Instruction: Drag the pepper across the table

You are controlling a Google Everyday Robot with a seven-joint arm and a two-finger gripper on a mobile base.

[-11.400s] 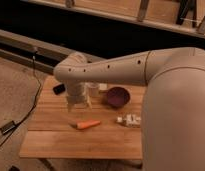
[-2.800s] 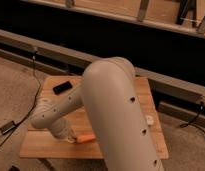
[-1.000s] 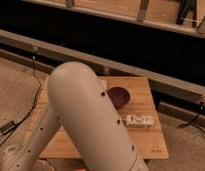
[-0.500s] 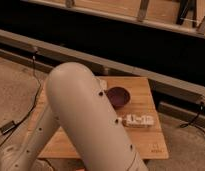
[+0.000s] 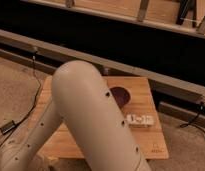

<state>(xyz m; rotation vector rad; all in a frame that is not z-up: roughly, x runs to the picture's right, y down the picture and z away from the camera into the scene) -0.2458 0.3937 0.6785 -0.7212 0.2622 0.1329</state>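
Pepper cannot be found in the camera view: no orange shows on the bare wood, and whether it lies behind the arm (image 5: 91, 117) or below the lower edge cannot be told. That arm, pale and rounded, fills the middle of the view and covers most of the table (image 5: 148, 87). Its elbow bulges over the table's left half; from there one thick link runs down to the right and off the bottom edge, with a row of small dark holes along its side, and a slimmer link runs down to the left and leaves the view at the lower left corner. The gripper is out of sight, past that lower left corner or behind the link, so I cannot tell whether its fingers are spread, pressed together or pinching anything. On the planks to the right of the arm sits the purple bowl (image 5: 122, 95), its left part hidden by the arm. Nearer the camera, apart from the bowl, the white tube (image 5: 141, 120) lies flat close to the table's right edge. A strip of wood shows at the table's left side and another along its front right corner. On the floor to the left a black cable (image 5: 34, 75) curves down beside the table toward a small dark box (image 5: 7, 127). Another cable (image 5: 194, 116) loops on the floor at the right. Behind the table runs a long pale rail (image 5: 146, 75) with a dark band above it.
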